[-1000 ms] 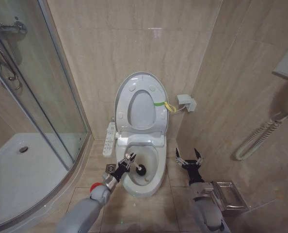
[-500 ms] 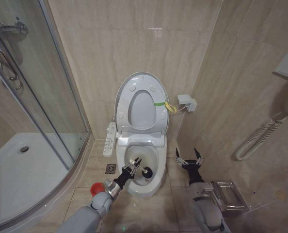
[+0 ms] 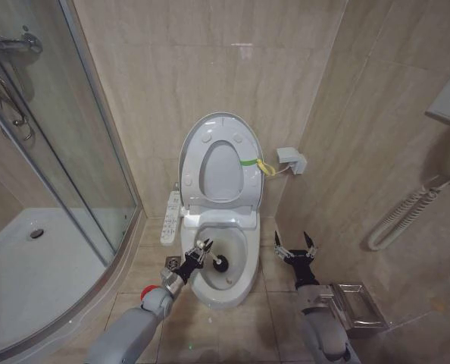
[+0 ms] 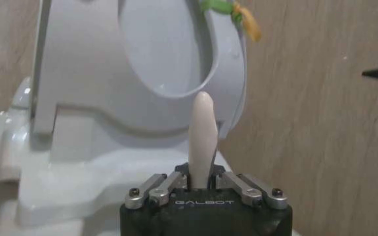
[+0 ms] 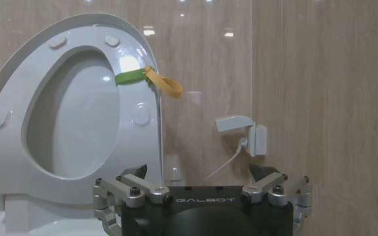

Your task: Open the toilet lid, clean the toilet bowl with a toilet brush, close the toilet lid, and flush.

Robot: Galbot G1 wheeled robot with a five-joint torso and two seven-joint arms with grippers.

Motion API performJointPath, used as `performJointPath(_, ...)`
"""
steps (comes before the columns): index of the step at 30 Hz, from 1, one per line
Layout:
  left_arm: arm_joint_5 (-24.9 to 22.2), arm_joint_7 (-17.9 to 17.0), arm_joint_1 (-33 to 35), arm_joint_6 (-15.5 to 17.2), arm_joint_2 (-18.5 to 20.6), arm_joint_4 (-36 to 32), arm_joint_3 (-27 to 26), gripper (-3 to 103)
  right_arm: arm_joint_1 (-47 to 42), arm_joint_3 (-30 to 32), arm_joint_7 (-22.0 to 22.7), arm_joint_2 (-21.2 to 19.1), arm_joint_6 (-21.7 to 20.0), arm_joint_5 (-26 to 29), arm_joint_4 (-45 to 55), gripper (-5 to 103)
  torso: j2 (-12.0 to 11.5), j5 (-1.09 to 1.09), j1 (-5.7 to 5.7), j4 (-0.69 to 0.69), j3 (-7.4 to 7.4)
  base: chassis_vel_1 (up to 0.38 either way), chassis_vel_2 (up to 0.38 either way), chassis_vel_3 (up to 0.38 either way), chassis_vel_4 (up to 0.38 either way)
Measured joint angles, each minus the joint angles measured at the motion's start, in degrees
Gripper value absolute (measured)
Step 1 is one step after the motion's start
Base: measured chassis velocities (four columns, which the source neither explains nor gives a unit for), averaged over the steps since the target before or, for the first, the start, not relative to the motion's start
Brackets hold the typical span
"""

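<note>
Beige-tiled bathroom: glossy white oval plastic toilet lid [image 3: 220,163] already raised against the wall. Left hand [image 3: 197,254] pinches the pale-handled, black-headed toilet brush [image 3: 219,263] inside the white ceramic toilet bowl [image 3: 226,274], scrubbing underway. Right hand [image 3: 295,249] idles spread beside the bowl; closing and flushing remain.

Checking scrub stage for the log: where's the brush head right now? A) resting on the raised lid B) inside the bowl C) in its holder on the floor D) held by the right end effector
B: the toilet brush has its black head down in the toilet bowl, its handle clamped in the left end effector, while the toilet lid stands raised and the right end effector waits open beside the bowl.
</note>
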Motion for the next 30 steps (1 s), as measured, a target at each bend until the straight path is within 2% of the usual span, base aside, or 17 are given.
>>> performJointPath(1, 0.0, 0.0, 0.0, 0.0, 0.0, 0.0, 0.0, 19, 0.0, 0.0, 0.0, 0.0, 0.0, 0.0, 0.0, 100, 0.0, 0.0, 0.0, 0.0, 0.0, 0.0, 0.0, 0.0, 0.0)
performJointPath(7, 0.8, -1.8, 4.3, 1.4, 3.7, -9.5, 0.4, 19, 0.0, 0.0, 0.0, 0.0, 0.0, 0.0, 0.0, 100, 0.0, 0.01, 0.0, 0.02, 0.0, 0.0, 0.0, 0.0, 0.0)
performJointPath(10, 1.1, -1.9, 6.1, 1.5, 4.3, -11.3, 0.7, 19, 0.0, 0.0, 0.0, 0.0, 0.0, 0.0, 0.0, 100, 0.0, 0.01, -0.01, 0.03, 0.0, 0.0, 0.0, 0.0, 0.0)
performJointPath(16, 1.7, -1.4, 5.7, 0.8, 2.8, -7.7, 0.6, 19, 0.0, 0.0, 0.0, 0.0, 0.0, 0.0, 0.0, 100, 0.0, 0.0, -0.01, 0.02, 0.0, 0.0, 0.0, 0.0, 0.0)
performJointPath(20, 1.4, -0.1, 2.8, -0.5, 0.9, -0.3, -0.2, 19, 0.0, 0.0, 0.0, 0.0, 0.0, 0.0, 0.0, 100, 0.0, 0.0, 0.0, 0.0, 0.0, 0.0, 0.0, 0.0, 0.0)
performJointPath(22, 1.2, -0.1, 2.3, -0.5, 0.7, 0.3, -0.2, 19, 0.0, 0.0, 0.0, 0.0, 0.0, 0.0, 0.0, 100, 0.0, 0.0, 0.0, 0.01, 0.0, 0.0, 0.0, 0.0, 0.0)
performJointPath(26, 1.0, -0.8, 1.8, 0.2, 1.1, -1.5, -0.2, 19, 0.0, 0.0, 0.0, 0.0, 0.0, 0.0, 0.0, 100, 0.0, 0.0, 0.0, 0.01, 0.0, 0.0, 0.0, 0.0, 0.0)
performJointPath(30, 0.9, -2.0, 3.2, 1.1, 2.9, -6.1, 0.2, 19, 0.0, 0.0, 0.0, 0.0, 0.0, 0.0, 0.0, 100, 0.0, 0.01, 0.0, 0.01, 0.0, 0.0, 0.0, 0.0, 0.0)
